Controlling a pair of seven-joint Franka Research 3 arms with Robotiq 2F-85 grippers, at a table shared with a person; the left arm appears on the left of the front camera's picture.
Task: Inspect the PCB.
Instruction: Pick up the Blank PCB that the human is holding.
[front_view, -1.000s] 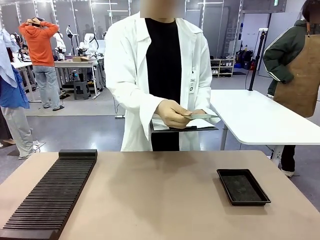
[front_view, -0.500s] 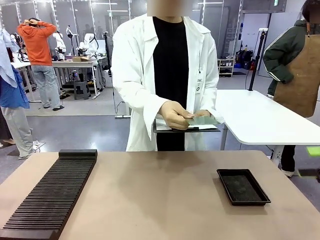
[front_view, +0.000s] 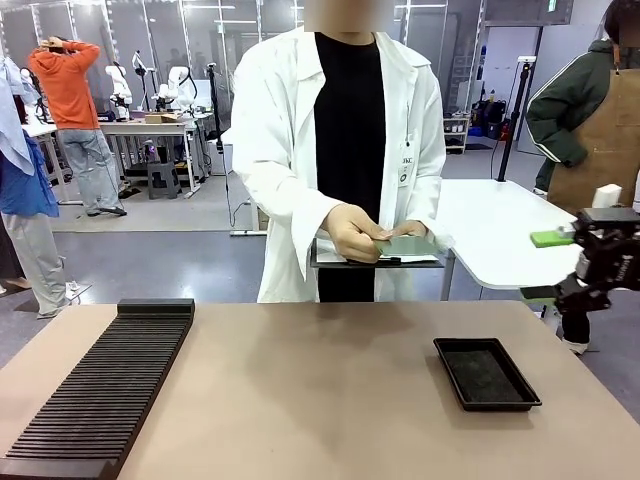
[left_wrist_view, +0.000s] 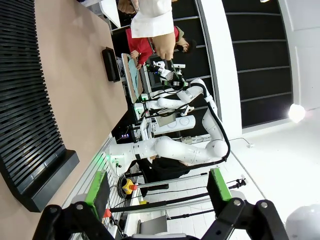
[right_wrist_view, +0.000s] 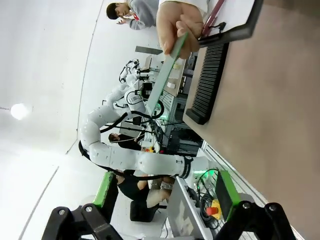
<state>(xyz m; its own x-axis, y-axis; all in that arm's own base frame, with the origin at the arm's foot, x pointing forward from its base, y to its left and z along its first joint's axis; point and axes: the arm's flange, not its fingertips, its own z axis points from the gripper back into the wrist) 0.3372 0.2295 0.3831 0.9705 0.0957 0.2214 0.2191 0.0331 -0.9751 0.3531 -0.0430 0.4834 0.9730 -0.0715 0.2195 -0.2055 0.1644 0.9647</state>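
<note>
Across the table a person in a white coat holds the PCB (front_view: 405, 243), a thin green board, flat in both hands above a dark clipboard (front_view: 375, 262). My right gripper (front_view: 545, 266) hangs in the air at the table's right edge, open and empty, well to the right of the PCB. In the right wrist view the PCB (right_wrist_view: 167, 67) appears edge-on in the person's hand, far beyond my open right gripper (right_wrist_view: 165, 189). My left gripper (left_wrist_view: 157, 186) is open with nothing between its green pads, away from the table.
A black shallow tray (front_view: 486, 373) lies on the table's right side, below my right gripper. A long black slotted rack (front_view: 100, 390) runs along the left side. The tan tabletop (front_view: 300, 400) between them is bare. Other people stand in the background.
My right gripper has come into the front view from the right. The person has shifted slightly to the right, still holding the PCB over the clipboard.
</note>
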